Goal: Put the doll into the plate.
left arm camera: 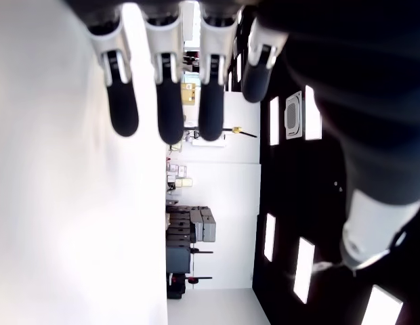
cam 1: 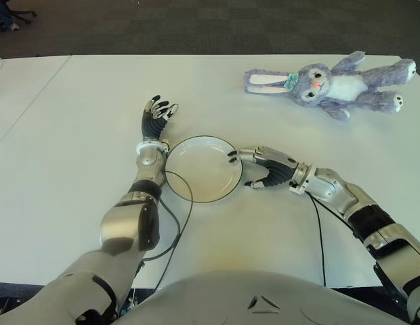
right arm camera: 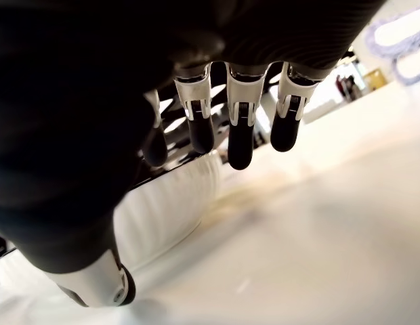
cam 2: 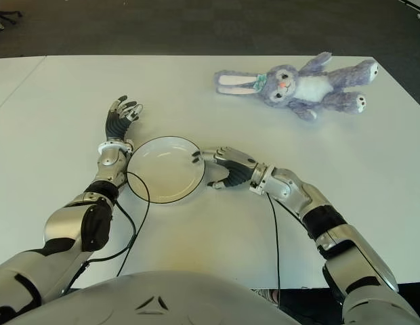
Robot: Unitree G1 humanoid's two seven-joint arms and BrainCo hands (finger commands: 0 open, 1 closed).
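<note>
The doll (cam 1: 332,84), a purple plush bunny with long ears, lies on its back at the far right of the white table (cam 1: 95,135). A white plate (cam 1: 196,169) with a dark rim sits in the middle, holding nothing. My right hand (cam 1: 242,169) is at the plate's right rim, fingers loosely extended and holding nothing; in the right wrist view its fingertips (right arm camera: 240,152) hover just over the plate's edge (right arm camera: 169,203). My left hand (cam 1: 158,108) shows just left of and beyond the plate, fingers spread. The doll is well apart from both hands.
A black cable (cam 1: 183,203) loops from my left arm along the plate's near-left side. A seam between tabletops (cam 1: 34,101) runs along the left. Dark carpet (cam 1: 196,27) lies past the table's far edge.
</note>
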